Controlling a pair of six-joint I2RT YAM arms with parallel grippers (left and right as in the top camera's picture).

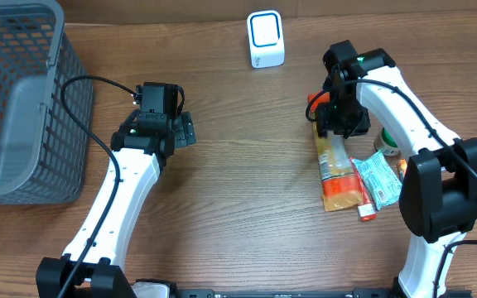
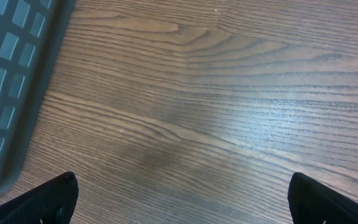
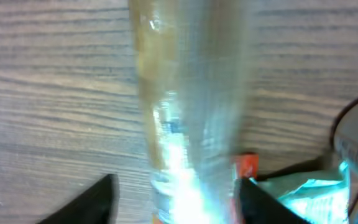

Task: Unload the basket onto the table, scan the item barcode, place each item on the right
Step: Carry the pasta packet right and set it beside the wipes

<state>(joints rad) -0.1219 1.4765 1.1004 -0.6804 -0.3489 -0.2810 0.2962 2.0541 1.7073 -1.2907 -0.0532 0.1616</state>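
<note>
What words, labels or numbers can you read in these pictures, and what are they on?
No text can be read.
On the long clear-and-orange packet: print blurred by glare.
On the teal packet: print too small to read.
On the white scanner: no legible marking.

A brown wood-grain tabletop (image 1: 238,207) fills every view, its darker streaks running from side to side beneath the overhead camera. Even, diffuse light falls on it, leaving only soft shadows. In the left wrist view a pale sheen (image 2: 291,112) glints off the finish toward the right, while a dim, blurred shadow patch (image 2: 157,155) darkens the grain near the centre. In the right wrist view the grain shows as fine grey-brown lines (image 3: 42,81).
</note>
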